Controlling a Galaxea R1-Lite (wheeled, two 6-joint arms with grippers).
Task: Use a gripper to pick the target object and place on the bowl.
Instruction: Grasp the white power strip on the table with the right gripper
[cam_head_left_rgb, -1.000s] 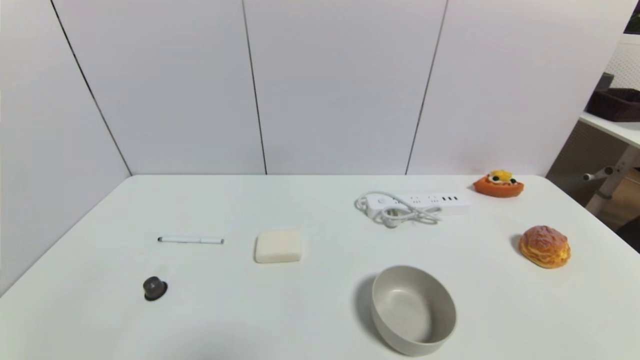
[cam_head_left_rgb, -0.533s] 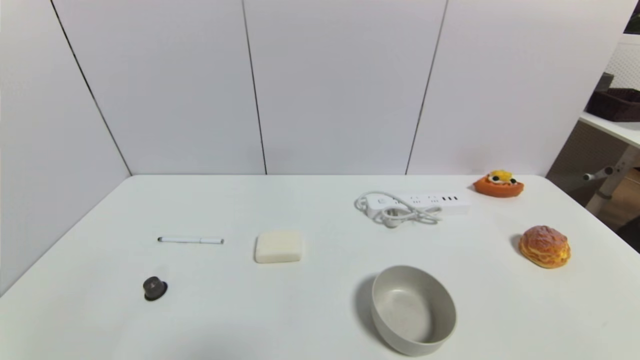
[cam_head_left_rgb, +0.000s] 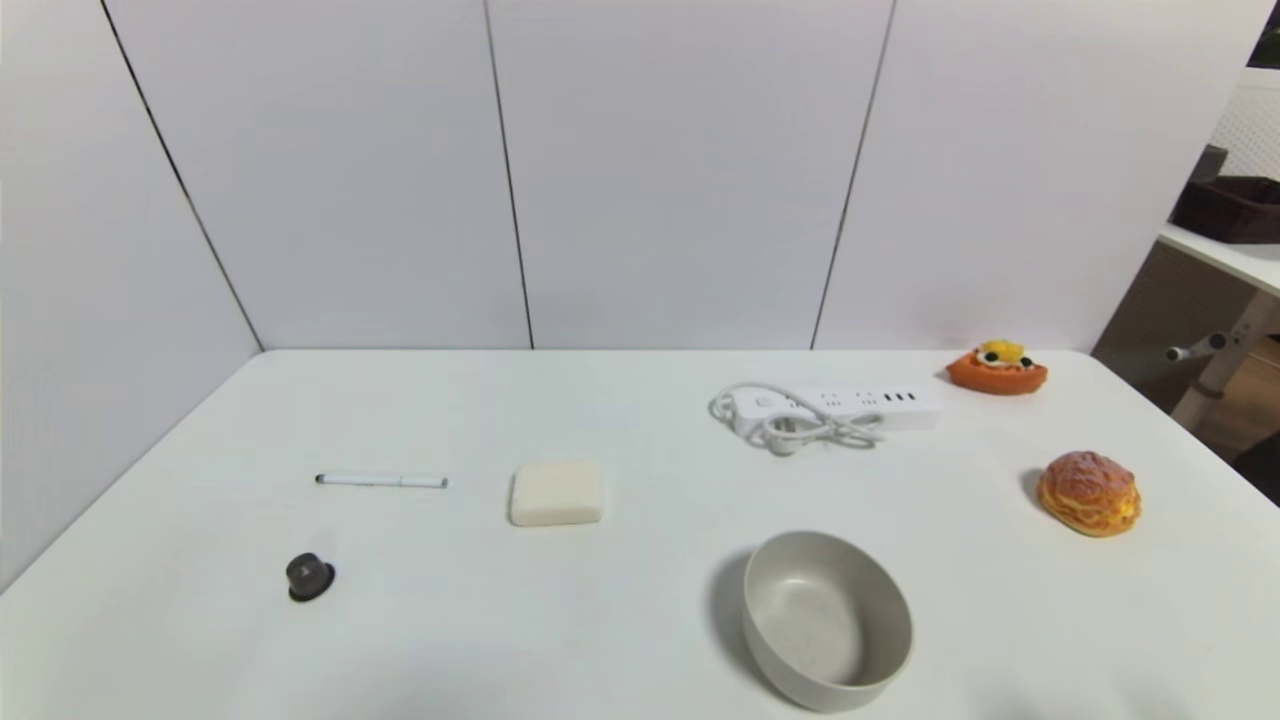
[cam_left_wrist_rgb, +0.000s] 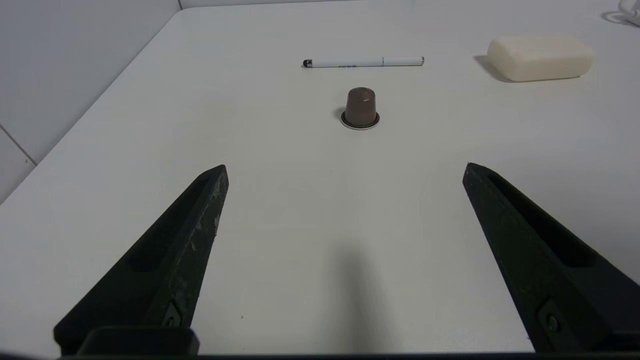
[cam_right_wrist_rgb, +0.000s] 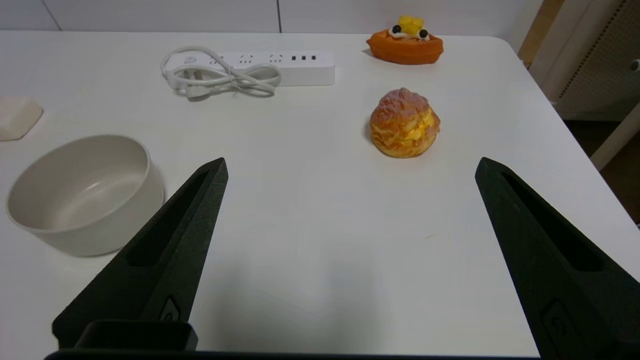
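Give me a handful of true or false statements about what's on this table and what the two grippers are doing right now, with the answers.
1. The power strip lies on the table, not in the bowl. True.
2. The bowl holds a bun. False: it is empty; the bun sits on the table to its right.
3. The right gripper is open and holds nothing. True.
4. The left gripper is clamped on the pen. False: it is open, and the pen lies beyond it.
5. The power strip's cord is bundled beside it. True.
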